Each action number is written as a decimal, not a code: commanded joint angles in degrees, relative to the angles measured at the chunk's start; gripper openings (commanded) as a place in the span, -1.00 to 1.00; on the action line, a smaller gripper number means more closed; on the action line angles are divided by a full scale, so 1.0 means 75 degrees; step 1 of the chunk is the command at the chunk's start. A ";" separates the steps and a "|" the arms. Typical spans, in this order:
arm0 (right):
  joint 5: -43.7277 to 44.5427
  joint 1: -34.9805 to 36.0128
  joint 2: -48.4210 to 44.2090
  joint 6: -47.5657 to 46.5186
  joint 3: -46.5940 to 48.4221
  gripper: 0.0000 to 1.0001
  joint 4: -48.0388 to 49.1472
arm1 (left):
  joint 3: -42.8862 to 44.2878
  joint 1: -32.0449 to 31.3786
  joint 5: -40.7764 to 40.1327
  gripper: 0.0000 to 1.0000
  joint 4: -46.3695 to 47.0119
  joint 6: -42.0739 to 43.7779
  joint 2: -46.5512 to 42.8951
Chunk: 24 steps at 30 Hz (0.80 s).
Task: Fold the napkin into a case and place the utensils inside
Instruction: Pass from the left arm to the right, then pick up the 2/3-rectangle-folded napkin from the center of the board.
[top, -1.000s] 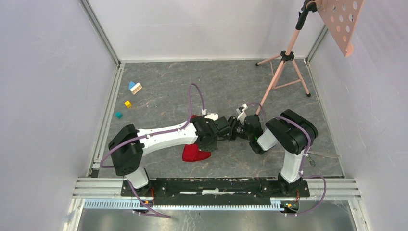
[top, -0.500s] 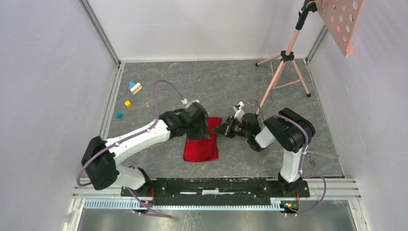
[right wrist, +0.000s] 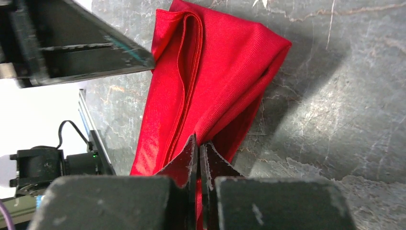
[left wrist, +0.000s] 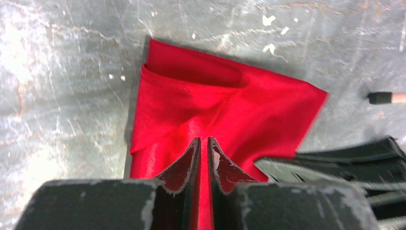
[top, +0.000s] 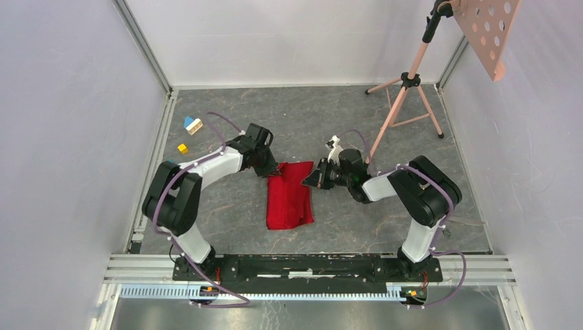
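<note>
- Centrally, the red napkin [top: 290,196] lay folded in a rough rectangle on the grey marbled surface [top: 227,213], between the two arms.
- The left tool [top: 273,169] sat at its far left corner, fingers nearly pressed together, pinching red cloth whose creases ran to the tips.
- The right tool [top: 317,179] sat at the far right corner, fingers pressed together on the cloth's edge.
- Well apart, toy blocks [top: 192,125] lay at far left; a tripod [top: 407,81] stood far right.

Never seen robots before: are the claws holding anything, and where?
Both hold the napkin: left gripper at its far left corner, right gripper at its far right corner.
</note>
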 commanded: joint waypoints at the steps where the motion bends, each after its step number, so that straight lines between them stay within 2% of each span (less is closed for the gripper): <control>1: 0.0450 0.0046 -0.0615 -0.0805 0.0536 -0.99 -0.1268 | 0.0435 0.0142 0.0385 -0.72 0.0772 0.0337 0.0703; 7: 0.0963 0.0305 -0.0814 -0.1358 0.1190 -0.99 -0.2554 | 0.0531 0.0192 0.0696 -0.79 0.1222 0.0123 0.1539; 13: 0.1814 0.0741 -0.0871 -0.1400 0.1855 -0.99 -0.3515 | 0.0050 0.0276 0.0658 -0.82 0.1562 -0.0123 0.1608; 21: 0.2697 0.1568 -0.0439 -0.0938 0.2886 -0.99 -0.3974 | -0.0476 0.0310 0.0814 -0.84 0.2042 -0.0329 0.1532; 24: 0.2695 0.1638 -0.0338 -0.0784 0.3005 -0.99 -0.4000 | -0.0514 0.0365 0.0845 -0.84 0.2001 -0.0264 0.1471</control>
